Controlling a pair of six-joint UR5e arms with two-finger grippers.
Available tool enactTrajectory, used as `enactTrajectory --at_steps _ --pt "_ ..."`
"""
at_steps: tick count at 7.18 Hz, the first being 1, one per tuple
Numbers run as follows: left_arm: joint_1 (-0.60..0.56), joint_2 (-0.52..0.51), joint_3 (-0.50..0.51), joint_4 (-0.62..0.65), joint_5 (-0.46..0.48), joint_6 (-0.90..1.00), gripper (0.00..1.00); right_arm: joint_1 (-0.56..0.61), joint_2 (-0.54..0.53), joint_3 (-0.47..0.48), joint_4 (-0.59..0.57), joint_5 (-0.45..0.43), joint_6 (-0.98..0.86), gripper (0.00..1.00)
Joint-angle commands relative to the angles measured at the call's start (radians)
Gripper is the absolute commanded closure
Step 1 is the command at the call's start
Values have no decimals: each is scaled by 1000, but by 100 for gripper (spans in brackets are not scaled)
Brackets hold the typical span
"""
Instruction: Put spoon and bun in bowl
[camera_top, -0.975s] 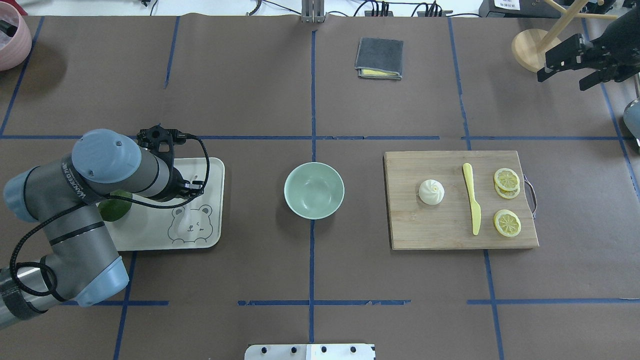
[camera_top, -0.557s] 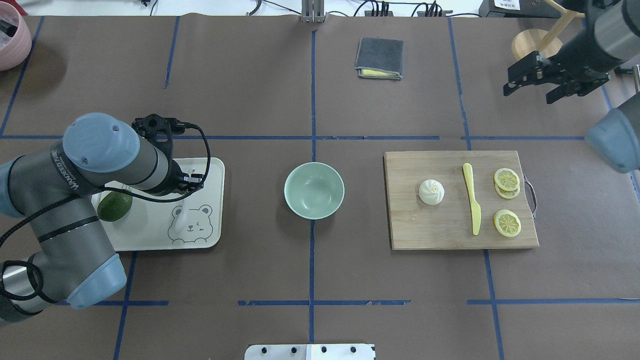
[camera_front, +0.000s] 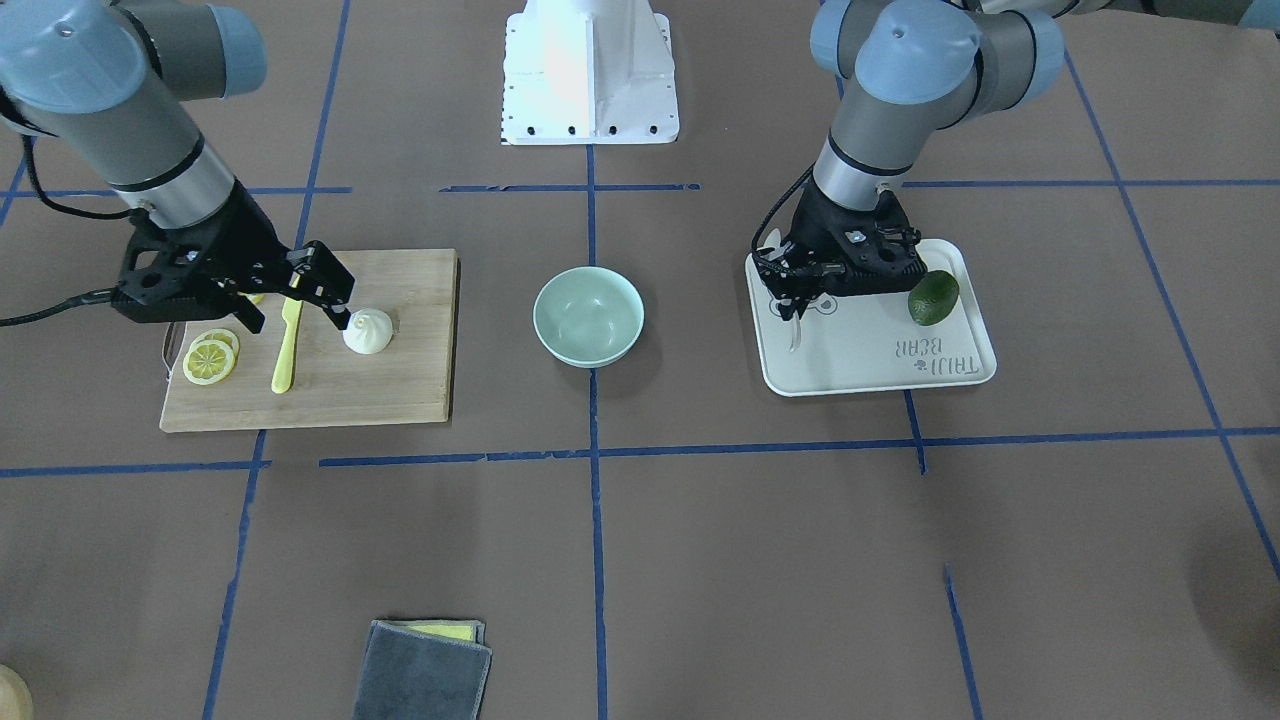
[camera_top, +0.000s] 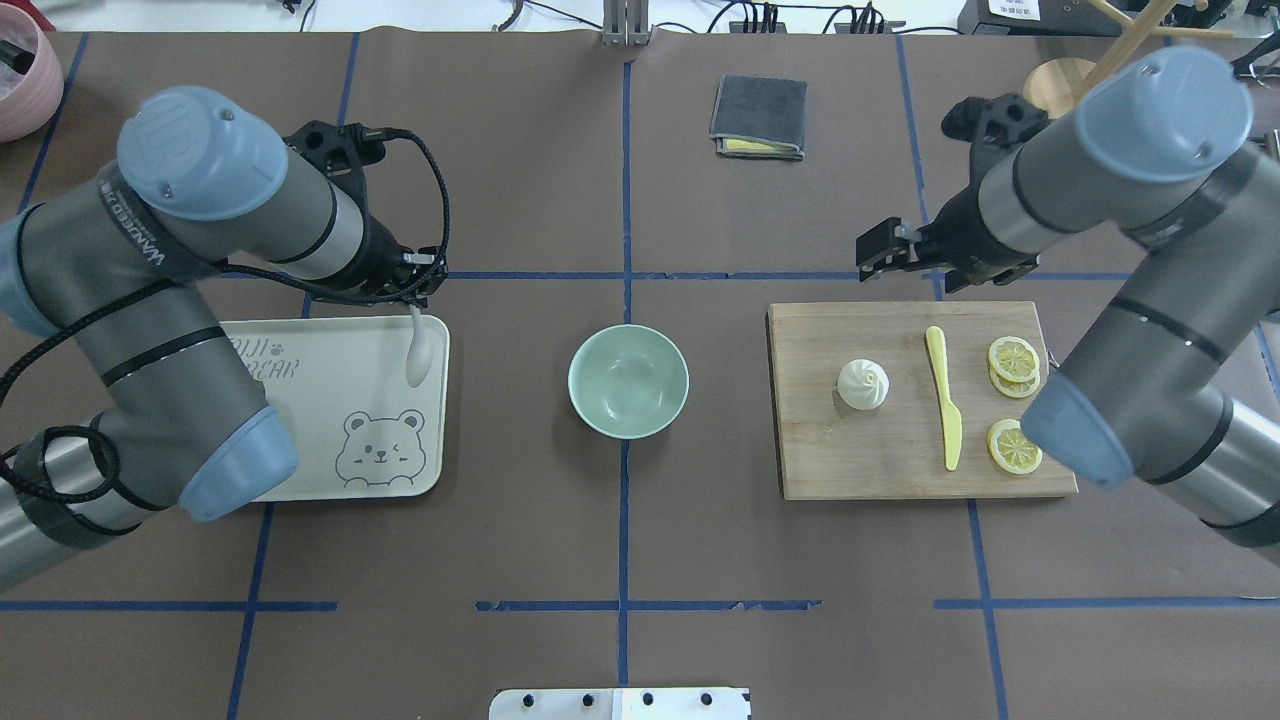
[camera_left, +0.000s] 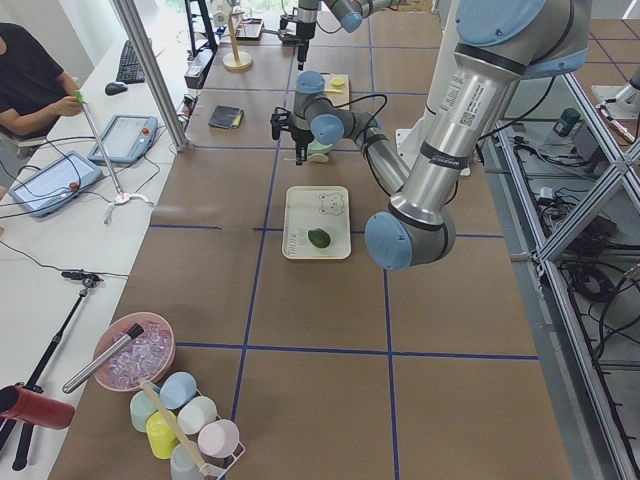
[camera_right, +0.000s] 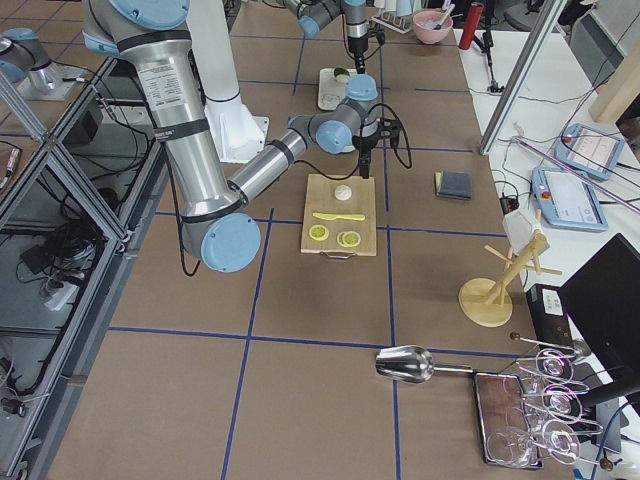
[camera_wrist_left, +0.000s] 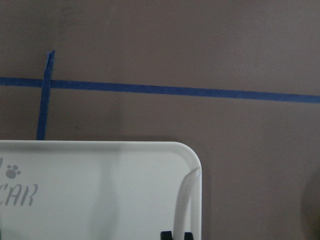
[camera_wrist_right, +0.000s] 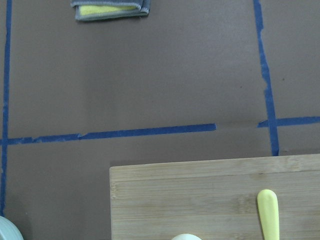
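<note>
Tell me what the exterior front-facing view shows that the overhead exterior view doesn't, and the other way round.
Only the front-facing view shows the dark green avocado on the white rectangular bear-print tray; overhead, the left arm hides it. Only the overhead view shows the pink container at its top-left edge. Both show the round pale mint-green bowl, the small white pleated bun, the yellow plastic knife and the lemon slices on the wooden cutting board, and the off-white plastic spoon hanging from the left gripper jaws.
</note>
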Motion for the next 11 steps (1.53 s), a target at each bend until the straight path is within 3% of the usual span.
enactTrajectory --at_steps 1,3,4,5,6,7,9,10,11 --pt "-1 -65 59 -68 -4 -148 100 -108 -14 -46 18 -102 23 0" --pt "0 -86 69 -77 -2 -170 100 -144 1 -117 20 -104 23 0" --pt "3 -128 122 -128 -2 -243 100 -151 4 -134 20 -102 23 2" --pt "3 -148 138 -145 -2 -251 100 -153 3 -136 20 -96 20 12" --pt "5 -150 139 -146 -2 -253 100 -153 4 -134 20 -91 21 28" --pt "18 -171 159 -148 1 -270 100 -153 4 -136 18 -91 21 54" --pt "26 -251 250 -188 3 -310 100 -156 1 -137 17 -87 9 91" --pt "26 -251 273 -240 4 -328 100 -156 1 -134 18 -85 8 100" --pt "28 -251 300 -266 4 -349 100 -155 1 -130 18 -76 8 100"
